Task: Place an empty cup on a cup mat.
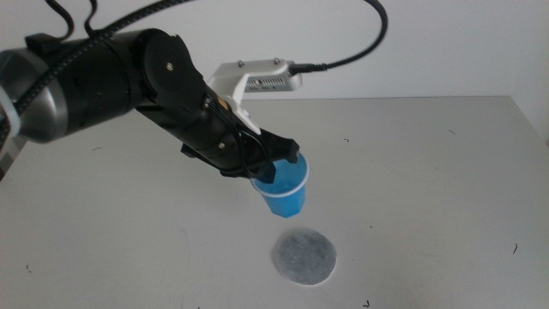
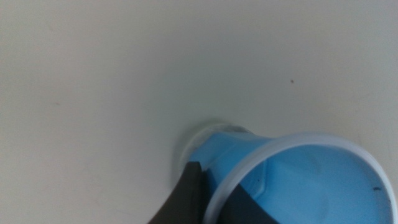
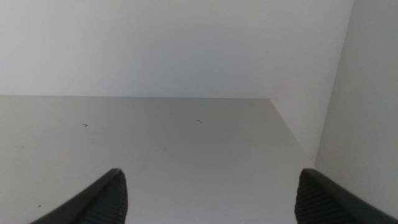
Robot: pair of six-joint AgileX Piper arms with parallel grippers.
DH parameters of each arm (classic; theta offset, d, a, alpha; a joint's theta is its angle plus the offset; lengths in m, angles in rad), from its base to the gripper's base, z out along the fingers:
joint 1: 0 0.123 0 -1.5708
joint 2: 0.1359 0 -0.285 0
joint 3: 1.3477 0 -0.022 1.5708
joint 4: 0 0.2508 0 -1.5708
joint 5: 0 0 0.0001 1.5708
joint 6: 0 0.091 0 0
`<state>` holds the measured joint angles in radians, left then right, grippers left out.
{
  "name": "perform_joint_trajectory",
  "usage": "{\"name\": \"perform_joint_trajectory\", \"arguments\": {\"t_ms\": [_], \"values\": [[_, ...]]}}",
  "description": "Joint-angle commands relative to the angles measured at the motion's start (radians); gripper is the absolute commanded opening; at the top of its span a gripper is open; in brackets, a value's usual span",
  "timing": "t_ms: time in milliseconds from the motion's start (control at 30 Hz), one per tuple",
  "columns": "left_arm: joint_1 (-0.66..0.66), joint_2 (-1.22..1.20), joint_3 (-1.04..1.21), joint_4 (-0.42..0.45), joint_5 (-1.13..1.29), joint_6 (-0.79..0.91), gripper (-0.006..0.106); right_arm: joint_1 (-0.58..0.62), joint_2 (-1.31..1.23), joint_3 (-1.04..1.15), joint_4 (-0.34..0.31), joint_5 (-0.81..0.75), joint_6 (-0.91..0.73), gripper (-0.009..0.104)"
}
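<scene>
Now, L to R: left gripper (image 1: 276,165) comes in from the left w/ jaws clamped across the rim of the cup (image 1: 285,190), one jaw inside, one outside per the wrist view. Cup looks lifted off the table (image 1: 429,172), roughly upright, empty. Cup mat (image 1: 304,257) lies flat just nearer the camera, not under it yet. Step: carry phase, I'd say. Next needs a short shift over the mat, lower, then release. Right gripper (image 3: 208,199) waits out of middle view, jaws spread wide, holding nothing.
</scene>
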<state>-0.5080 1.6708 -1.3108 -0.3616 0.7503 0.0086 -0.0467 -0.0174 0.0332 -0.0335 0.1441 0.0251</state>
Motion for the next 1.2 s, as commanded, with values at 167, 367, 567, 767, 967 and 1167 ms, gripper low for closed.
{"name": "perform_joint_trajectory", "arguments": {"t_ms": [167,367,567,767,967,1167], "values": [[-0.146,-0.007,0.043,0.010,-0.139,-0.049,0.000,0.002,-0.019,-0.012,-0.009,-0.078,-0.008,0.094],[-0.171,0.058,0.058,0.009,-0.166,-0.064,0.000,0.002,-0.019,-0.012,-0.009,-0.078,-0.008,0.094],[-0.171,0.108,0.058,0.017,-0.167,-0.064,0.000,0.002,-0.019,-0.012,-0.009,-0.078,-0.008,0.094],[-0.171,0.133,0.058,0.032,-0.164,-0.064,0.000,0.002,-0.019,-0.012,-0.009,-0.078,-0.008,0.094],[-0.171,0.133,0.058,0.036,-0.164,-0.063,0.024,0.002,-0.019,-0.012,-0.009,-0.078,-0.008,0.094],[-0.171,0.121,0.056,0.036,-0.156,-0.052,0.079,0.002,-0.019,-0.012,-0.009,-0.078,-0.008,0.094]]}}
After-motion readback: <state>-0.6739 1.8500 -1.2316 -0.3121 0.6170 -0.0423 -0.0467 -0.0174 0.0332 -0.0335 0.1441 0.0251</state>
